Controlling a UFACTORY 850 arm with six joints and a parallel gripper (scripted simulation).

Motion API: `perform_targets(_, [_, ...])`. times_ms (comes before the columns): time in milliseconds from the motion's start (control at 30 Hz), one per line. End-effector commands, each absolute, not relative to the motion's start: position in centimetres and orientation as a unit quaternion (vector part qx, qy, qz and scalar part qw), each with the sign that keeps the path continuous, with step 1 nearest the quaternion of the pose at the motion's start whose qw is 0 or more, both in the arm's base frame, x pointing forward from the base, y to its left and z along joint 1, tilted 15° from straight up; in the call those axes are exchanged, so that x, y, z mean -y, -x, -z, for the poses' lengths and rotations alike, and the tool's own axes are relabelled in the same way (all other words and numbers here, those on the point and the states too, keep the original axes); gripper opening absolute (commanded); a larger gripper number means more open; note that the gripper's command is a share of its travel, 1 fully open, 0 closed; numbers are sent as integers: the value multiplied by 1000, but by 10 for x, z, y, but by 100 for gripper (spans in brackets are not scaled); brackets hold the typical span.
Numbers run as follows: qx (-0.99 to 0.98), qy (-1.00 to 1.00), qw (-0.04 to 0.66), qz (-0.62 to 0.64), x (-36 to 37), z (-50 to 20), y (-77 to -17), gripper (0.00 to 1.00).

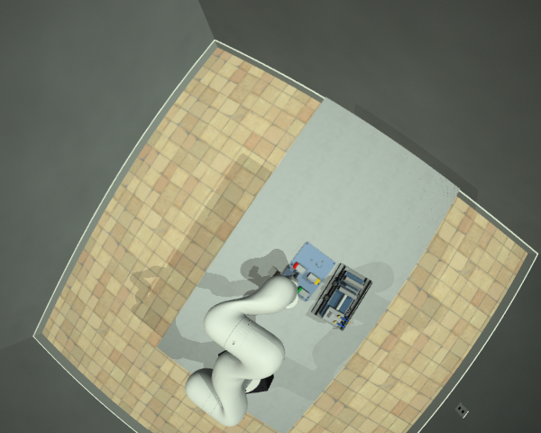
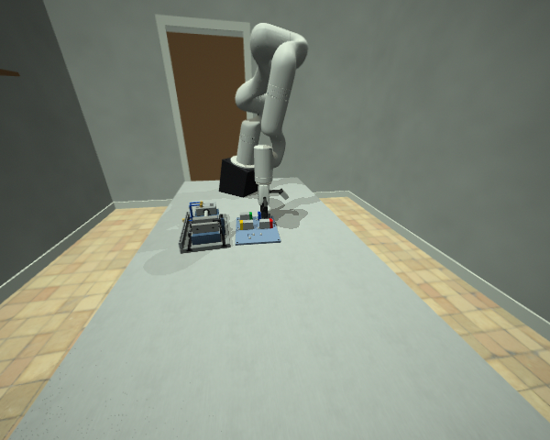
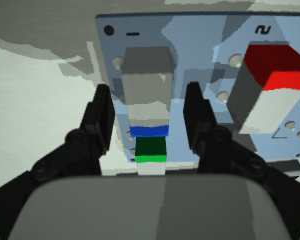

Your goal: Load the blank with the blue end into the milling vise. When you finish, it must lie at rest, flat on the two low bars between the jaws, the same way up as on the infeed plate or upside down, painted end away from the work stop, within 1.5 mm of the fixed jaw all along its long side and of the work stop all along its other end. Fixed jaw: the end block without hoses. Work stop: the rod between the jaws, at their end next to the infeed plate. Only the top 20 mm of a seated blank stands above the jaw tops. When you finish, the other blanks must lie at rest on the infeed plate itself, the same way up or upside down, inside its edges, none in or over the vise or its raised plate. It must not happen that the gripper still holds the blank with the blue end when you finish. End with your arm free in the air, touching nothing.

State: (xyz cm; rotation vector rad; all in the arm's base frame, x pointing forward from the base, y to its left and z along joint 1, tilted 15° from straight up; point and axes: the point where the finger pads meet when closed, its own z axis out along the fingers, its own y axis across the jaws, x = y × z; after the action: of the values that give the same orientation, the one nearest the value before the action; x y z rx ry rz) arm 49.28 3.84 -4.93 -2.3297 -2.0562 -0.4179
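Observation:
The blank with the blue end (image 3: 147, 95) is a grey block lying on the light-blue infeed plate (image 3: 202, 88), its blue band towards my wrist. My gripper (image 3: 148, 97) is open over it, with one dark finger on each side and a gap showing at both fingers. In the exterior view the gripper (image 2: 264, 208) hangs straight down over the far edge of the plate (image 2: 257, 231), at the blue end (image 2: 258, 215). The vise (image 2: 203, 229) stands left of the plate. In the top view the arm hides the gripper.
A green-ended blank (image 3: 151, 152) lies end to end with the blue one, just past its blue band. A red-ended blank (image 3: 270, 90) lies to the right. A yellow-ended blank (image 2: 241, 224) lies nearer the vise. The plate has holes and small pins.

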Motion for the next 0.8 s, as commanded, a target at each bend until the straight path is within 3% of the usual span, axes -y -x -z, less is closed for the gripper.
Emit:
perform_targets(0, [656,743,3,134,-38,48,-493,63])
perform_targets(333, [656,743,3,134,-38,48,-493,63])
perform_targets(367, [656,743,3,134,-38,48,-493,0])
perform_targets(767, [656,743,3,134,-38,48,-493,0])
